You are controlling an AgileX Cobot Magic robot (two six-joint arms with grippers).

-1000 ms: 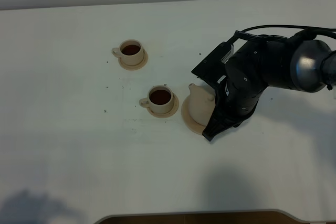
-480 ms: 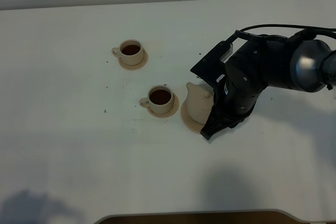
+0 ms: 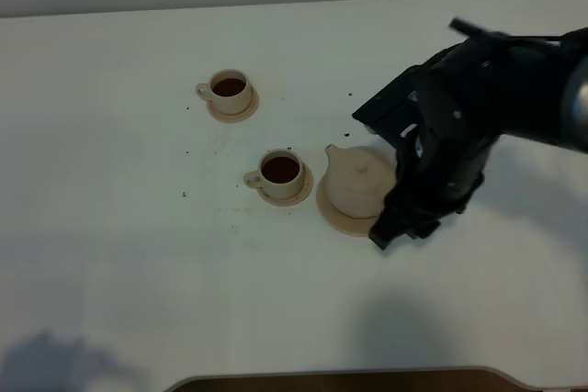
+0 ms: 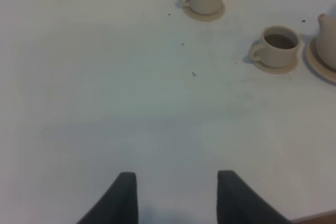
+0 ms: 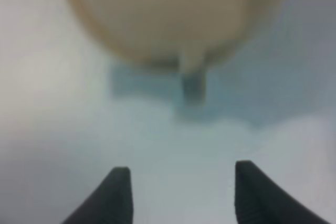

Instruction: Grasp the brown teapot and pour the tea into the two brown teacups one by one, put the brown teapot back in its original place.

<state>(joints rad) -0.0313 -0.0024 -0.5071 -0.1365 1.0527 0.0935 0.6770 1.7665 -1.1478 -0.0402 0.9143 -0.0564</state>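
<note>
Brown teapot [image 3: 357, 181]: squat, beige-tan, lid on, spout toward the nearer cup; stands upright on the large saucer [image 3: 333, 212], right of the two cups on the white table [image 3: 138, 254]. In the right wrist view it [image 5: 173, 14] is a blurred tan mass ahead of the fingertips, handle side facing the camera, clear of both fingers.

Right gripper [image 5: 181, 195]: fingers spread wide, nothing between them; white table shows in the gap. In the high view the black arm [image 3: 459, 126] sits just right of the teapot, its lower end at the saucer's right edge; whether it touches the rim cannot be told.

Near teacup [image 3: 280, 172]: on its small saucer, dark tea inside, handle to the left, just left of the large saucer.

Far teacup [image 3: 229, 90]: on its small saucer, dark tea inside, handle to the left, farther back and left, well apart from the teapot.

Left gripper [image 4: 177, 198]: fingers apart, empty, over bare table, well away from both cups and teapot

Small dark specks scattered on the table around the cups
</note>
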